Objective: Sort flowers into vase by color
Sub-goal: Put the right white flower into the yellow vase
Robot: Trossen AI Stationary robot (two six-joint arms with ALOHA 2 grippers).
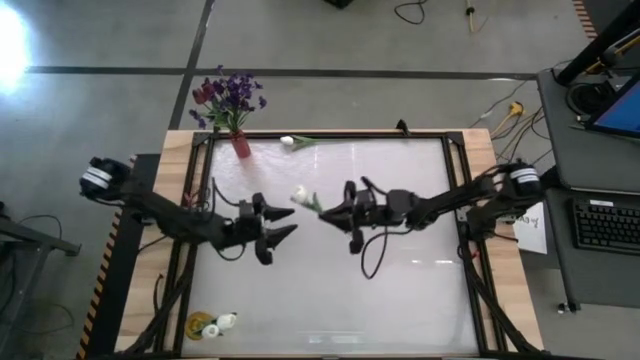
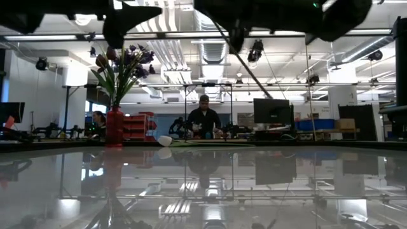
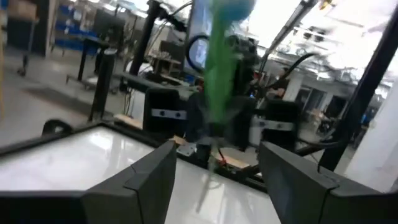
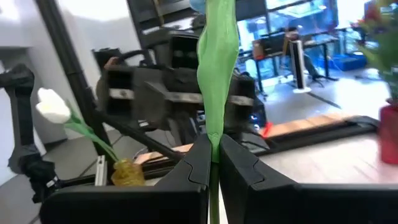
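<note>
Grippers meet over the middle of the glossy white table (image 1: 400, 290), both lifted clear of its surface. Right gripper (image 1: 332, 211) has its two fingers pinched shut on the green stem of a white tulip (image 1: 300, 196); the right wrist view shows the stem (image 4: 217, 56) rising straight out from between the closed fingertips. In the high view the blossom juts out toward the left arm. Left gripper (image 1: 287, 219) sits just beside that blossom with its fingers spread wide and nothing between them; the left wrist view shows the same green stem (image 3: 219, 74), blurred, ahead of the gap between the fingers (image 3: 149, 177), not touched by either.

Yellow vase (image 1: 200, 324) stands at the table's near left corner with two white blooms (image 1: 226, 321) in it; the right wrist view shows it (image 4: 127, 172) behind the left arm, one white tulip (image 4: 53, 106) leaning on a slanted stem.

At the far edge a second white tulip (image 1: 290, 142) lies flat on the table, well apart from both grippers. Beside it, at the far left corner, a red vase (image 1: 241, 146) stands upright holding purple blossoms (image 1: 238, 92) and dark red tulips (image 1: 204, 95).

Beyond the table, the low view shows a person (image 2: 204, 118) seated at a bench in the room.
</note>
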